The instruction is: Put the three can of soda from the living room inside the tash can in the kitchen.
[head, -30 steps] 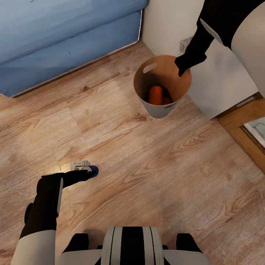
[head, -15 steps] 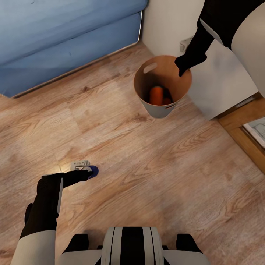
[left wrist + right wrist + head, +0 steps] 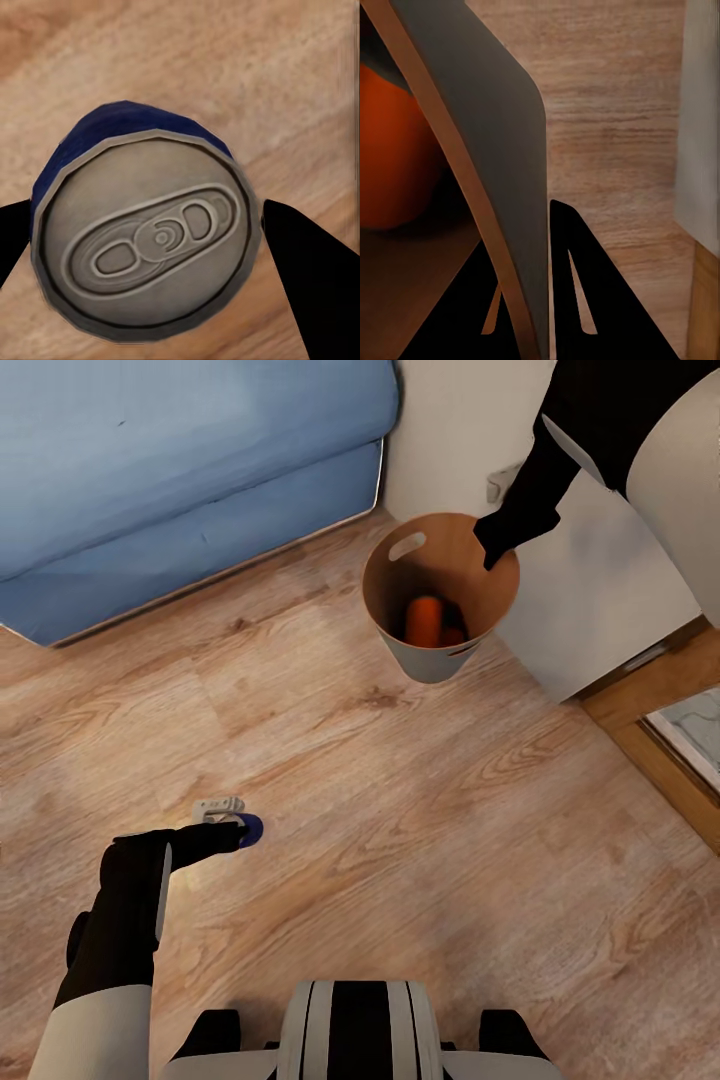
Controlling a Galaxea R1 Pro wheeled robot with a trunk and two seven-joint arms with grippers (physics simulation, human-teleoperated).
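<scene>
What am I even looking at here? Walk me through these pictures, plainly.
This is a simulated two-armed robot. The large picture looks down from its head at a wooden floor, with a blue sofa behind. The other two come from cameras beside each gripper. The left gripper holds a blue soda can, seen top-on between its fingers. The right gripper pinches the rim of a small trash can, carrying it off the floor. An orange can lies inside, and something dark sits beside it.
</scene>
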